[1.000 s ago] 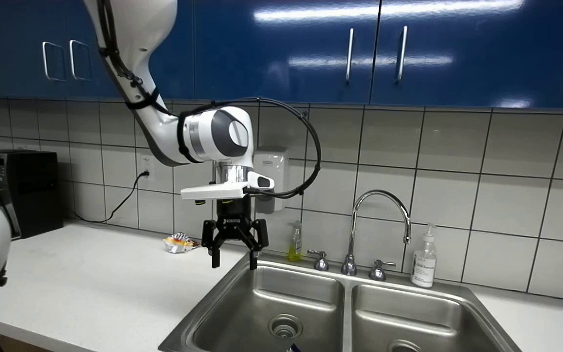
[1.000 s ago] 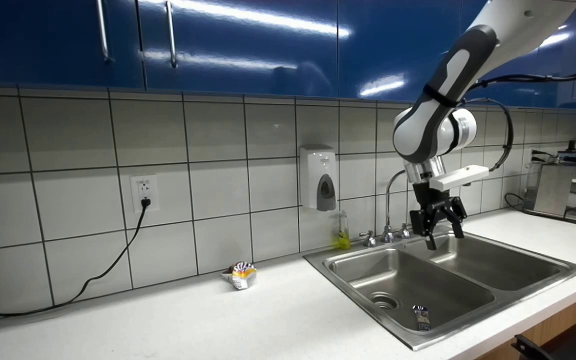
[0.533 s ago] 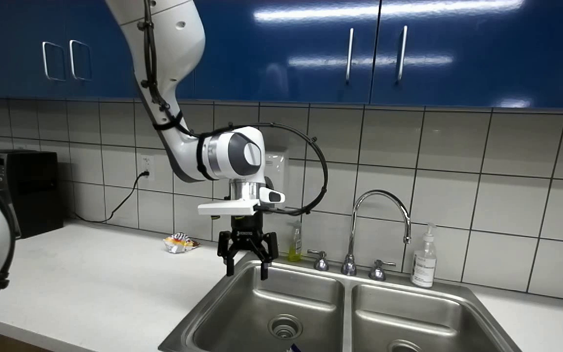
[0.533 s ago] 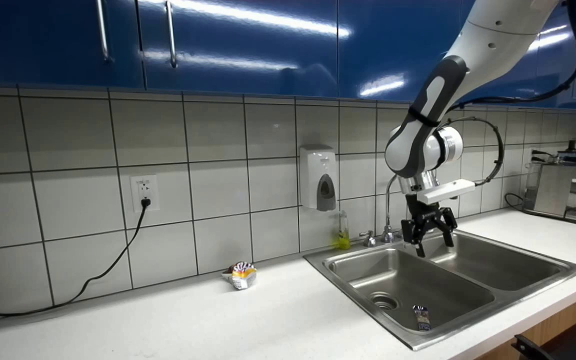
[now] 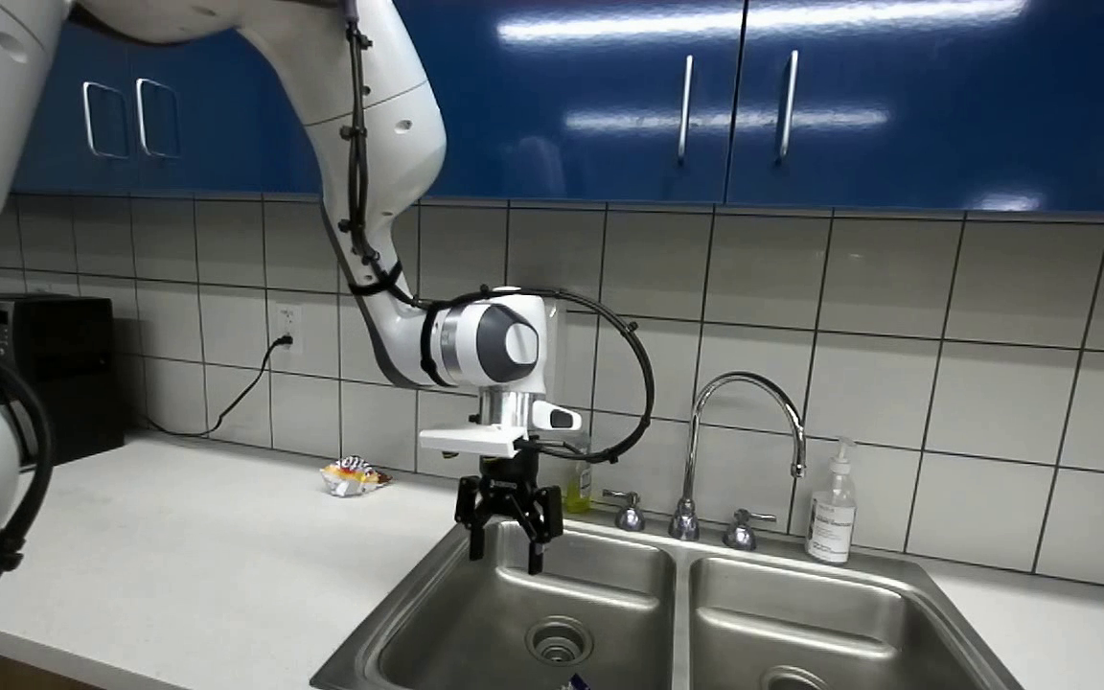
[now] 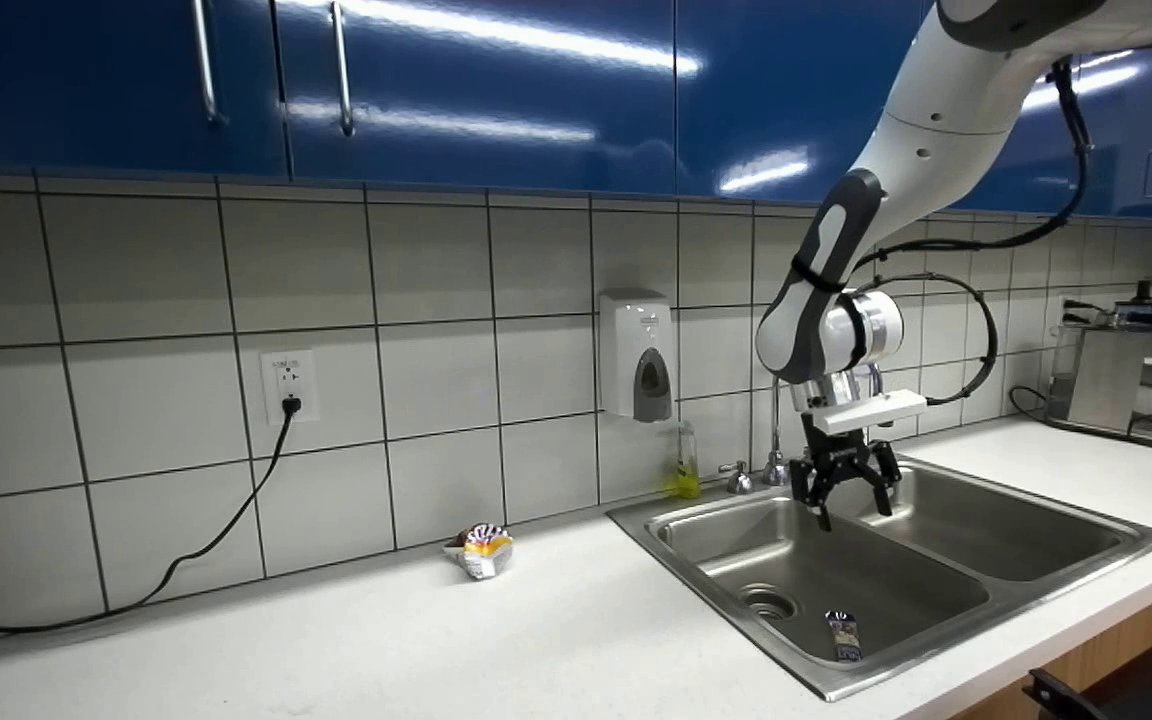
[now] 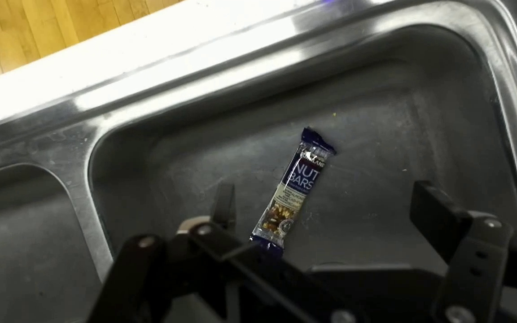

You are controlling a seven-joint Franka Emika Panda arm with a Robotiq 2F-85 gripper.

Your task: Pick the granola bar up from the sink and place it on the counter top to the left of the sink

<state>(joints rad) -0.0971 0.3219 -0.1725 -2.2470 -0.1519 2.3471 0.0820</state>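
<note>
The granola bar (image 6: 844,636) is a slim dark-blue packet lying flat in a basin of the steel sink (image 6: 726,612). In the wrist view the bar (image 7: 292,190) lies slanted, its lower end partly behind the gripper linkage. Only a tip of the bar (image 5: 575,682) shows at the bottom edge of an exterior view. My gripper (image 5: 506,554) is open and empty above the same basin, pointing down. In an exterior view the gripper (image 6: 853,512) is higher than the bar and further back. The white counter top (image 5: 226,546) lies left of the sink.
A crumpled snack bag (image 5: 354,476) lies on the counter by the wall. The curved faucet (image 5: 744,379) and a white soap bottle (image 5: 832,513) stand behind the sink. A yellow-green bottle (image 6: 686,465) stands at the sink's back corner, below a wall dispenser (image 6: 636,355).
My gripper has moved down and forward from the wall, rightward in an exterior view and leftward in an exterior view from the opposite side. The fingers stay open. The bar has not moved.
</note>
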